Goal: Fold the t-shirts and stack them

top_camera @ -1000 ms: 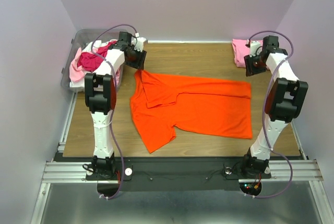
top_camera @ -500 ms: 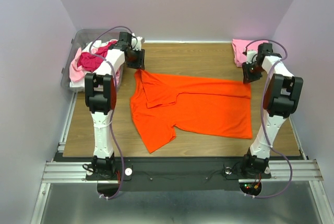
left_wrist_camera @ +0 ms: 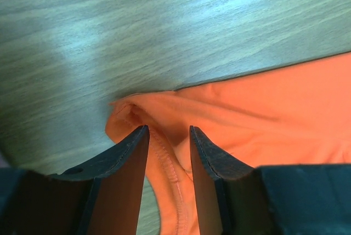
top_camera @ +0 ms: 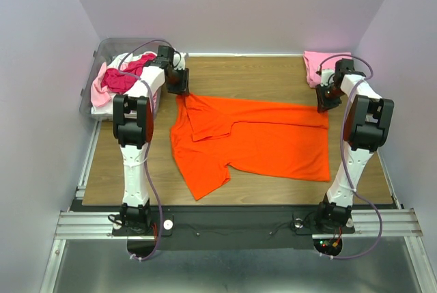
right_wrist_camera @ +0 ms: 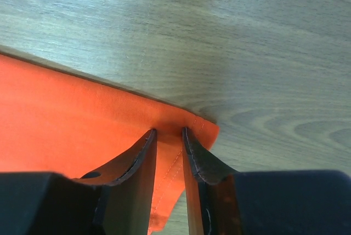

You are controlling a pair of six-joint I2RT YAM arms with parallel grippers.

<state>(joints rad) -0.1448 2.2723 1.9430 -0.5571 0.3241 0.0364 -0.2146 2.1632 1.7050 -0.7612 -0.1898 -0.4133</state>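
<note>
- Top view: pale lilac walls (top_camera: 239, 6) close in a wooden desk (top_camera: 273, 78). An orange shirt (top_camera: 266, 139) lies flat across the middle, with its collar end to the left and its hem to the right. One sleeve is already folded in over the body.
- A clear bin (top_camera: 94, 57) at the far left corner holds a heap of shirts (top_camera: 119, 78) in crimson, pink and white. A pink shirt (top_camera: 314, 64) lies at the far right corner.
- Both arms reach to the far edge of the orange shirt. The left fingers (top_camera: 181, 89) are at its far left corner and the right fingers (top_camera: 323, 100) at its far right corner.
- Left wrist view: the left fingers (left_wrist_camera: 129, 158) stand spread, one on each side of a rumpled bit of the orange shirt (left_wrist_camera: 263, 125) at its corner. A gap shows on both sides, so nothing is pinched yet. Bare desk (left_wrist_camera: 164, 27) lies beyond.
- Right wrist view: the right fingers (right_wrist_camera: 137, 164) stand close together over the hem corner of the orange shirt (right_wrist_camera: 66, 114), with stitched cloth in the narrow slot between them. Whether they actually bite the cloth cannot be told. The desk (right_wrist_camera: 230, 38) shows past the corner.
- Step in hand, as a judgement: taking the two far corners for the lengthwise fold of the orange shirt. The task looks early, with most shirts unfolded in the bin.
- Next move, likely: both pairs need a firm pinch on the cloth. The arms would then lift together and carry the far edge toward the near edge, keeping the cloth taut and level so that it does not sag or skew.
</note>
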